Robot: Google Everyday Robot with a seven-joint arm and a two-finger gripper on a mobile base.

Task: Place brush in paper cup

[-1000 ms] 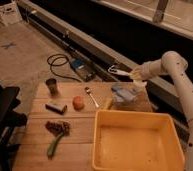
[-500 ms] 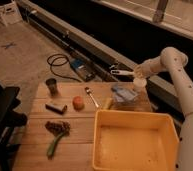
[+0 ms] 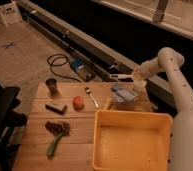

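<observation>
The brush (image 3: 120, 76) has a slim white handle and lies level in the air, pointing left over the table's back edge. My gripper (image 3: 136, 79) is at its right end, shut on the handle, above the back right corner of the wooden table (image 3: 37, 150). A pale shape (image 3: 139, 87) right under the gripper may be the paper cup; I cannot tell for sure.
A large yellow tray (image 3: 132, 117) fills the table's front right. A blue cloth (image 3: 123, 93), a metal spoon (image 3: 91, 96), an orange ball (image 3: 78, 103), a dark metallic cup (image 3: 52, 86), a small block (image 3: 56, 106) and a green pod (image 3: 53, 145) lie on the table. A dark chair (image 3: 2, 117) stands at left.
The gripper with the brush has come down slightly and shifted a little left. Nothing on the table has moved.
</observation>
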